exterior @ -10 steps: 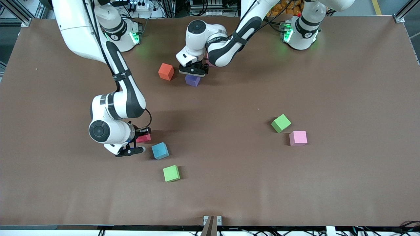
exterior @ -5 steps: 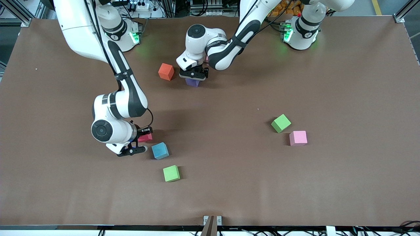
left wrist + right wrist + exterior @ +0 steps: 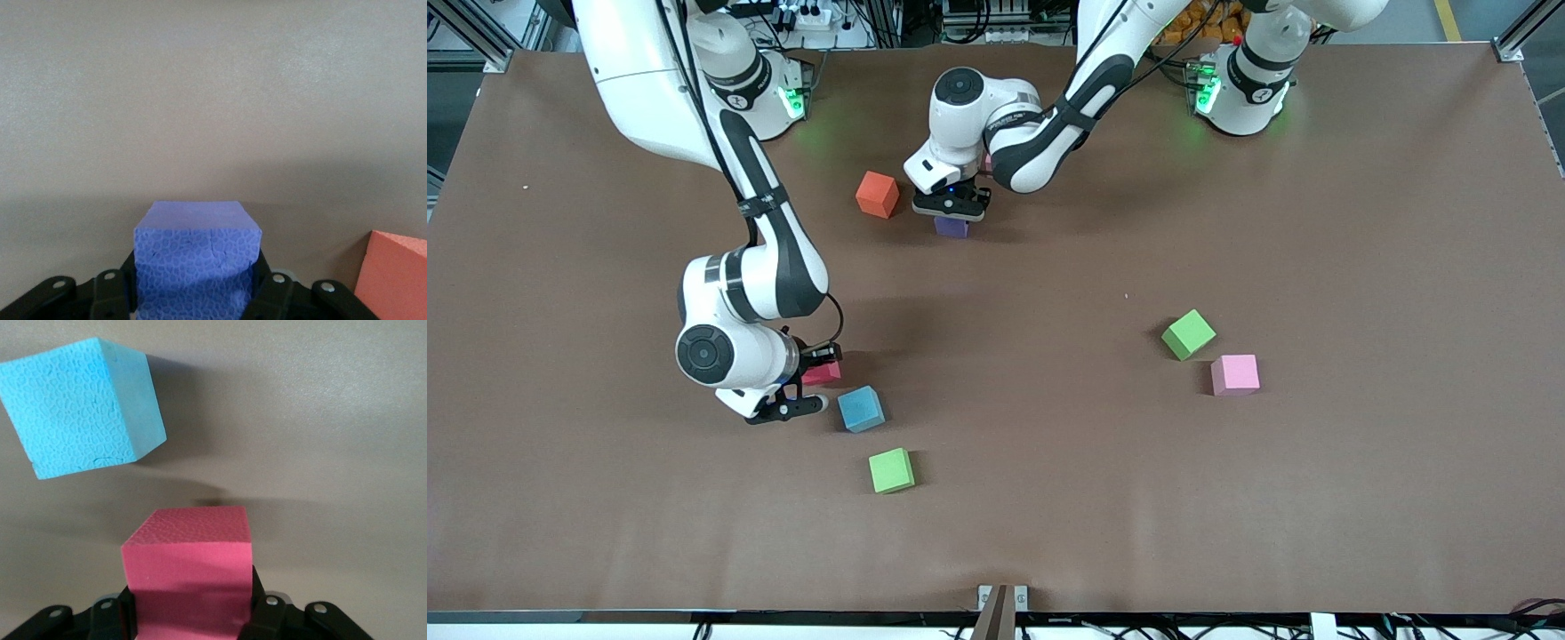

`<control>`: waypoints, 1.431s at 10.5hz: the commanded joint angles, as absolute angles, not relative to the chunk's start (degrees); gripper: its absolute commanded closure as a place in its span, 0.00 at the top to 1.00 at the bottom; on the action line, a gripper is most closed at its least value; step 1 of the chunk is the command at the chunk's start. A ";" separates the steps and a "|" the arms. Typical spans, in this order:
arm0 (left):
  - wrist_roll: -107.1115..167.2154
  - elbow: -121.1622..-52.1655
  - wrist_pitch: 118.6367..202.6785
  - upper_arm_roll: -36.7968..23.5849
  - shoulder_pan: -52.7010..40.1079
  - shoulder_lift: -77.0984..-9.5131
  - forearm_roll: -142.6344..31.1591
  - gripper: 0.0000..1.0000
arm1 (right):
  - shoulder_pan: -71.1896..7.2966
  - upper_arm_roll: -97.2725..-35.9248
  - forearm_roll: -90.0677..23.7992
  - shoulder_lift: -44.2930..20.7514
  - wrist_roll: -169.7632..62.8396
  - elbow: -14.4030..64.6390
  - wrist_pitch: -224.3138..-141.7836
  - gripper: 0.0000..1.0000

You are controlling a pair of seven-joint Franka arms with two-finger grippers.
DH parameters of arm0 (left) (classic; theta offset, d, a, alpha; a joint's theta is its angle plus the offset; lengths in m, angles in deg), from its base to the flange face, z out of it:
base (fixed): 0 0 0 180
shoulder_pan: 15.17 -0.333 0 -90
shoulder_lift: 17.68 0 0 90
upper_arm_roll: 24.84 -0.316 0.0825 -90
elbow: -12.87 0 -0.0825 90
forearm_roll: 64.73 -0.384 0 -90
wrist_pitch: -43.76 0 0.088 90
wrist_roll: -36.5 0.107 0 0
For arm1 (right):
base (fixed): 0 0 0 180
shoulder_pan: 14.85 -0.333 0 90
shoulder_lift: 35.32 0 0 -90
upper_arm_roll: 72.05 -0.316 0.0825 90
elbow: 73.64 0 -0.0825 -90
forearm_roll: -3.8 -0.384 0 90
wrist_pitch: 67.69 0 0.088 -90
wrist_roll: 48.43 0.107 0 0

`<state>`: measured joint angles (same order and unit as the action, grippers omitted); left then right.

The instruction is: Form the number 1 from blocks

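Clamping a red block (image 3: 190,567), the right gripper (image 3: 805,391) is holding still at about eight o'clock above the counter (image 3: 1049,498), just beside the blue block (image 3: 861,409). A green block (image 3: 892,470) is lying nearer the front camera. The left gripper (image 3: 951,211) is pressing together on the purple block (image 3: 197,257) at twelve o'clock, down at the counter, with the orange block (image 3: 877,195) just beside it. Another green block (image 3: 1189,334) and the pink block (image 3: 1235,374) are resting near each other around three o'clock.

Purple block (image 3: 197,250), red block (image 3: 190,577), blue block (image 3: 80,407) — matte, pebbled foam; table (image 3: 1227,498) — smooth, matte.
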<state>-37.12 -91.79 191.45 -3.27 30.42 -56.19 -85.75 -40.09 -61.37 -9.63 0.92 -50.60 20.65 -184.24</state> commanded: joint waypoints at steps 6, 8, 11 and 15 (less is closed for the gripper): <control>-39.60 -103.83 191.06 -2.18 24.30 -46.52 -87.67 0.00 | -43.75 -61.76 -9.47 0.45 -43.02 20.67 -184.59 0.00; -40.48 -105.77 191.06 0.46 22.45 -46.16 -87.32 0.00 | -46.56 -61.85 -9.56 -0.16 -37.90 20.49 -184.32 0.00; -42.77 -107.26 190.97 2.40 21.84 -46.16 -87.41 0.00 | -52.18 -62.12 -10.52 -2.26 -30.18 19.79 -183.80 0.00; -42.33 -109.56 190.97 3.01 21.31 -45.02 -87.67 0.00 | -55.63 -62.03 -10.53 -5.52 -22.77 19.79 -180.65 0.00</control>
<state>-40.94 -107.31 191.21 1.97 22.65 -46.94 -85.99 -56.06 -62.15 -10.23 -3.26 -23.92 18.81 -182.61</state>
